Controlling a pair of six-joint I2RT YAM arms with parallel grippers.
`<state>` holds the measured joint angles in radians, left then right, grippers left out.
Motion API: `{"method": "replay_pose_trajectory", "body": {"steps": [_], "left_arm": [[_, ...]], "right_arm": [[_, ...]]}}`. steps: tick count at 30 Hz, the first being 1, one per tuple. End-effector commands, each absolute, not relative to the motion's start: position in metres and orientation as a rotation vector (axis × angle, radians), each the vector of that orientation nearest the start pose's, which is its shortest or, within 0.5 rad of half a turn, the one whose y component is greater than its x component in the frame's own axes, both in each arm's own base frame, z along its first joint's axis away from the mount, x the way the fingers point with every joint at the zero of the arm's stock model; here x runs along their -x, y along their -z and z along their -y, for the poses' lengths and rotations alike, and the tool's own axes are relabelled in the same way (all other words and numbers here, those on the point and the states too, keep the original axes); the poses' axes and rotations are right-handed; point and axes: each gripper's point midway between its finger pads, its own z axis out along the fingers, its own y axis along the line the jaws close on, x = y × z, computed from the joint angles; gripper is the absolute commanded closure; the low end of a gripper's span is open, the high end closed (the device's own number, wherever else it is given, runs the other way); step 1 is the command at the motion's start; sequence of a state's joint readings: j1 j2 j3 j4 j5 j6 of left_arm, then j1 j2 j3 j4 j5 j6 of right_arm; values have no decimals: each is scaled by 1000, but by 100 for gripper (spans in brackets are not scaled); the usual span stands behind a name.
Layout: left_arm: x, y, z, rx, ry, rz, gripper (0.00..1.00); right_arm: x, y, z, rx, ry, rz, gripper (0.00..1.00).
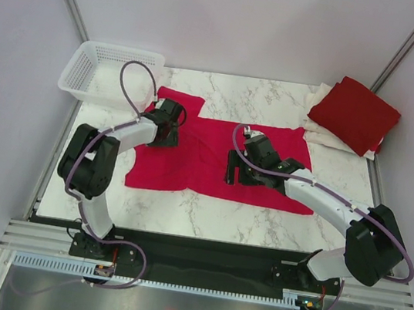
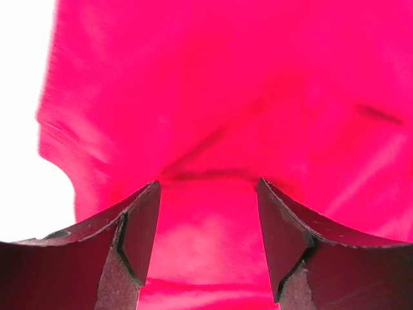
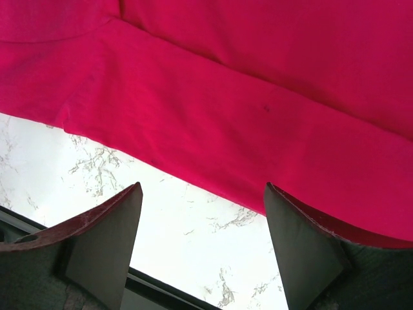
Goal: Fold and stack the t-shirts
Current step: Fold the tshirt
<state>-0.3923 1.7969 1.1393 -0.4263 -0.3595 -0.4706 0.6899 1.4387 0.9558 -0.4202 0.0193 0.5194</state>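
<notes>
Crimson t-shirt lies spread flat in the middle of the marble surface. The folded darker red t-shirt sits on the white t-shirts at the far right, and the basket stands far left. The left gripper hangs open over the sleeve side, with cloth under it but nothing pinched. The right gripper is wide open at the near hem and holds nothing. I think each should pinch 1 edge, then both should lift together so the fold comes straight.
</notes>
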Motion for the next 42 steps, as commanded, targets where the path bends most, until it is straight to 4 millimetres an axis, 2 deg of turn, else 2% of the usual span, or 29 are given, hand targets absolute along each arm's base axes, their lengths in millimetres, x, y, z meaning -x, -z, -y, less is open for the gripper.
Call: {"method": "replay_pose_trajectory", "body": {"steps": [1, 2, 4, 5, 7, 9, 11, 13, 15, 16, 17, 20, 21, 23, 25, 29, 36, 42], "left_arm": [[-417, -60, 72, 366, -200, -2415, 30], [-422, -59, 46, 446, -224, -2405, 30], [-426, -48, 25, 545, -185, -2428, 30], [-426, -46, 4, 625, -174, -2423, 30], [-425, -50, -5, 688, -154, -2401, 30], [-424, -66, -5, 684, -133, -2365, 30], [-426, -86, 6, 650, -65, -2323, 30], [-423, -93, 20, 572, -57, -2319, 30], [-418, -100, 44, 480, -36, -2308, 32], [-418, -100, 52, 416, -42, -2307, 32], [-416, -99, 70, 346, -32, -2306, 34], [-417, -91, 95, 211, -31, -2328, 37], [-416, -80, 100, 187, -28, -2359, 38], [-417, -74, 113, 141, 2, -2381, 41], [-415, -63, 122, 107, 19, -2413, 44], [-415, -53, 139, 59, 46, -2438, 50], [-407, -46, 166, -6, 68, -2455, 49], [-404, -37, 173, -34, 38, -2465, 47]], "right_arm": [[-263, -101, -236, 216, -468, -2508, 16], [-263, -99, -234, 215, -459, -2514, 16], [-263, -97, -233, 212, -450, -2518, 16], [-262, -96, -233, 216, -449, -2520, 16], [-262, -96, -232, 216, -447, -2522, 16], [-262, -97, -231, 216, -441, -2520, 16], [-263, -97, -231, 215, -434, -2518, 15], [-264, -96, -231, 212, -430, -2521, 15], [-265, -92, -232, 216, -428, -2532, 16], [-264, -92, -234, 217, -437, -2535, 16], [-264, -91, -234, 219, -434, -2537, 16], [-264, -90, -233, 211, -438, -2535, 16], [-263, -90, -234, 214, -439, -2537, 16], [-261, -91, -232, 210, -438, -2534, 16], [-260, -89, -229, 204, -431, -2535, 16], [-256, -87, -225, 198, -422, -2538, 16], [-254, -81, -223, 200, -409, -2549, 16], [-254, -77, -222, 204, -400, -2557, 16]]}}
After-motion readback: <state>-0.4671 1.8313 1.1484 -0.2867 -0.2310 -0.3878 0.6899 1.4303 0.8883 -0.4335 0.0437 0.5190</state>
